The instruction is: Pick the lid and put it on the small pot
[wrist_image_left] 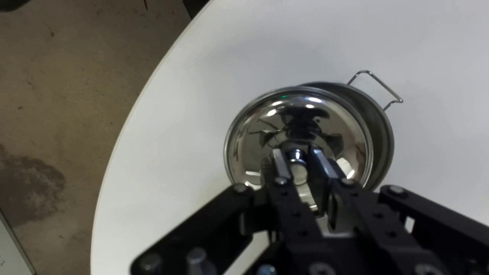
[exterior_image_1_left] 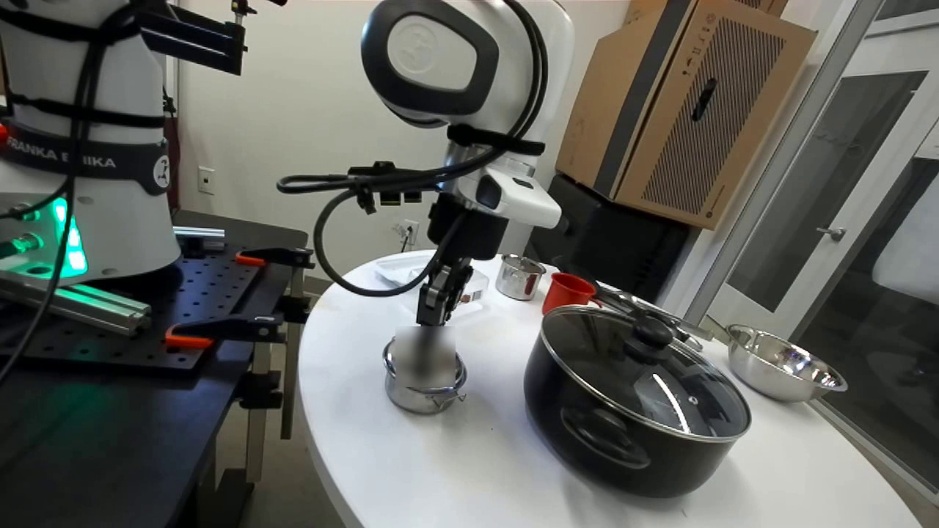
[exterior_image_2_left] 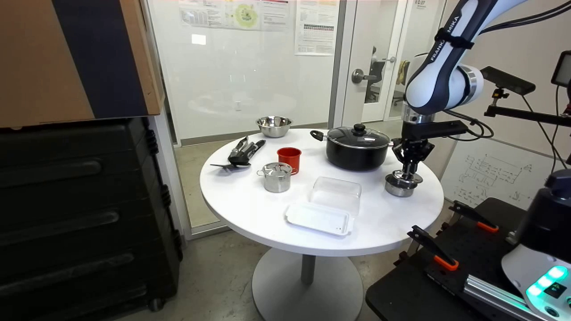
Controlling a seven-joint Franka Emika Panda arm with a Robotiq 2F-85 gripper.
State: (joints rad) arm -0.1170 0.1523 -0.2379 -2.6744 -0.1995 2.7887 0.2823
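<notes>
Nearest the wrist camera, the black metal gripper (wrist_image_left: pixel 297 158) was clamped at the centre of the small round shiny steel lid (wrist_image_left: pixel 298 122), which was off-centre over the low stainless-steel pot (wrist_image_left: pixel 377 124), leaving a crescent of the pot's inside uncovered; whether lid and rim touched could not be told.

In an exterior view, from the left, a brown cardboard box (exterior_image_2_left: pixel 40 62) stood above a black case stack (exterior_image_2_left: pixel 84 200). The round white worktop (exterior_image_2_left: pixel 313 158) came next, bearing black and steel utensils (exterior_image_2_left: pixel 244 154), a wide steel bowl (exterior_image_2_left: pixel 273 131), a narrow steel cup (exterior_image_2_left: pixel 277 183), a red mug (exterior_image_2_left: pixel 289 160), a white plastic tray (exterior_image_2_left: pixel 319 218), a clear plastic tub (exterior_image_2_left: pixel 334 194), a large black pot (exterior_image_2_left: pixel 354 159) under a glass lid (exterior_image_2_left: pixel 348 137) and, rightmost, the low pot near the edge. A black bench (exterior_image_2_left: pixel 410 294) stood beyond that edge.

In the wrist view, concrete floor (wrist_image_left: pixel 61 95) lay left of the curved edge, then a bare white strip, then the low pot, with more bare surface to its right.
</notes>
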